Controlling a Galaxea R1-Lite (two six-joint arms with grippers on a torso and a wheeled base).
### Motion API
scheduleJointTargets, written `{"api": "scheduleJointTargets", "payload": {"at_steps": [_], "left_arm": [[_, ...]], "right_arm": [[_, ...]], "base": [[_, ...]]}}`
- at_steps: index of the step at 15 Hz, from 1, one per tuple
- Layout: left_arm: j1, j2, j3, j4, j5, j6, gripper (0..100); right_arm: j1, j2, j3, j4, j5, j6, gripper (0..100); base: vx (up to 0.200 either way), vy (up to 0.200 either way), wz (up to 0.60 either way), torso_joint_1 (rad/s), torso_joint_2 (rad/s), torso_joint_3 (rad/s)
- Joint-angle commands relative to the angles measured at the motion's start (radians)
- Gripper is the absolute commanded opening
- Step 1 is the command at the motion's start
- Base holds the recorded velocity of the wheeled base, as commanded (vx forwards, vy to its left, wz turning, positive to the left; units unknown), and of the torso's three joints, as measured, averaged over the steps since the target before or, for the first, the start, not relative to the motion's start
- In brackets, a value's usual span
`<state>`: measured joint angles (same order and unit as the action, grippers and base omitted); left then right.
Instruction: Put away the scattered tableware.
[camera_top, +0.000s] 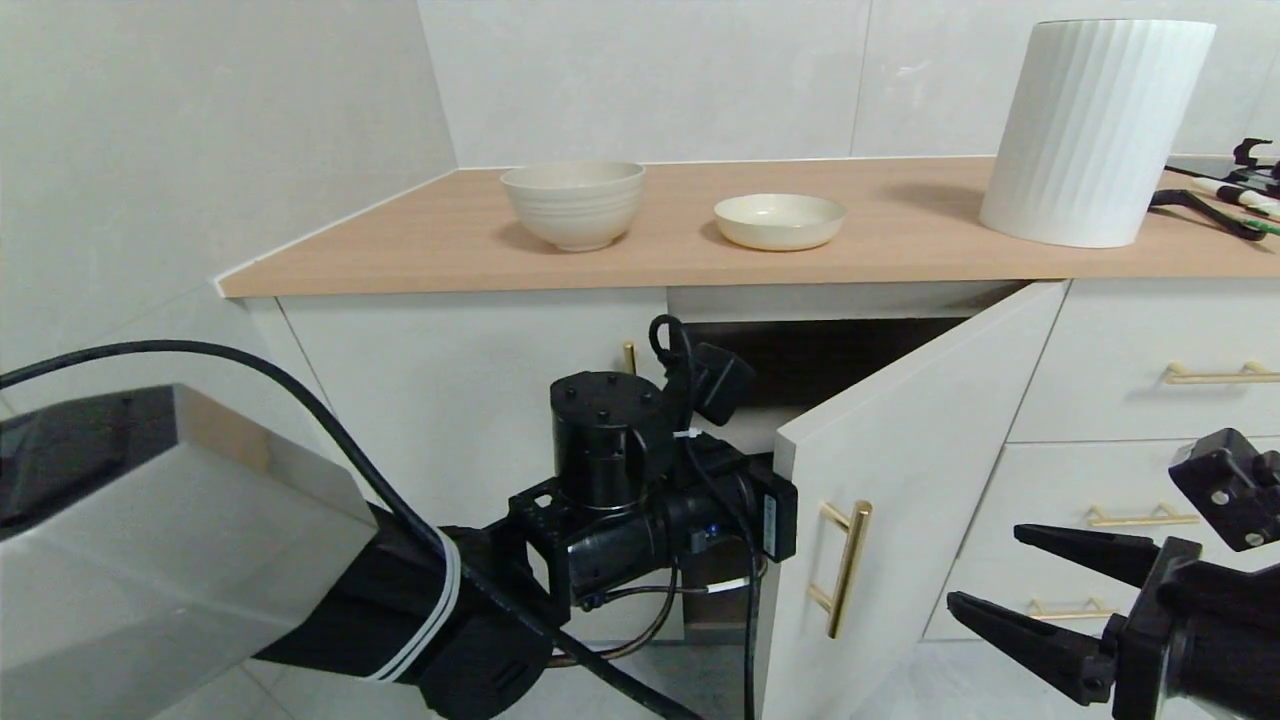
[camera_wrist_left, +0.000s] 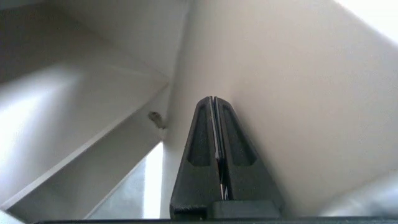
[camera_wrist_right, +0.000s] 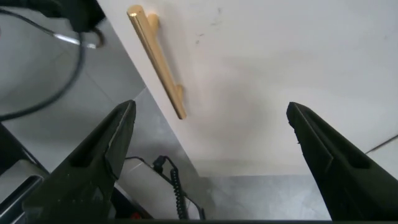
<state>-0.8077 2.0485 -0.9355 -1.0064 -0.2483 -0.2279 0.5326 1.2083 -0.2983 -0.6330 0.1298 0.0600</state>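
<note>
Head view hides the left gripper's fingertips behind the edge of the open cabinet door (camera_top: 900, 470). In the left wrist view the left gripper (camera_wrist_left: 213, 109) has its jaws pressed flat together, close against a pale panel; whether they touch it cannot be told. A shelf (camera_wrist_left: 81, 124) lies to one side of those jaws, its far part lost in shadow.

The right gripper (camera_top: 1000, 575) is spread wide and holds nothing. Its wrist is cut off by the frame edge. In the right wrist view the right gripper (camera_wrist_right: 210, 111) faces the door's outer face, with the gold handle (camera_wrist_right: 158, 62) just ahead of one finger.

The bowl (camera_top: 573, 203) and the shallow dish (camera_top: 780, 220) stand apart on the countertop (camera_top: 900, 250), well above and beyond both sets of jaws. A ribbed white container (camera_top: 1095, 130) stands further along. Dark tools (camera_top: 1205, 205) beside it are cut off and hard to make out.

A small label (camera_top: 769, 520) on the left wrist is too small to read.
</note>
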Motion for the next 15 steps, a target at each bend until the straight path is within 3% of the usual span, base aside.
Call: {"api": "scheduleJointTargets", "payload": {"at_steps": [1,2,5,7,15], "left_arm": [[-0.021,0.018,-0.016,-0.001,0.026,-0.001,0],[-0.030,-0.004,-0.011,0.000,0.055,-0.001,0],[-0.038,-0.060,0.026,0.040,0.069,-0.001,0],[-0.038,-0.071,0.032,0.052,0.069,-0.001,0],[-0.094,0.021,-0.039,0.086,0.066,-0.002,0]], "right_arm": [[0.001,-0.032,0.001,0.013,0.001,0.000,100],[0.001,-0.058,-0.004,0.047,0.001,0.000,100],[0.001,-0.075,-0.008,0.070,-0.001,0.000,100],[0.001,-0.099,-0.004,0.087,-0.002,0.000,100],[0.001,-0.285,-0.007,0.265,-0.001,0.000,100]], "base": [[0.000,0.000,0.00,0.000,0.00,0.000],[0.000,0.000,0.00,0.000,0.00,0.000],[0.000,0.000,0.00,0.000,0.00,0.000],[-0.200,0.000,0.00,-0.002,0.00,-0.002],[-0.025,0.000,0.00,0.003,0.00,0.001]]}}
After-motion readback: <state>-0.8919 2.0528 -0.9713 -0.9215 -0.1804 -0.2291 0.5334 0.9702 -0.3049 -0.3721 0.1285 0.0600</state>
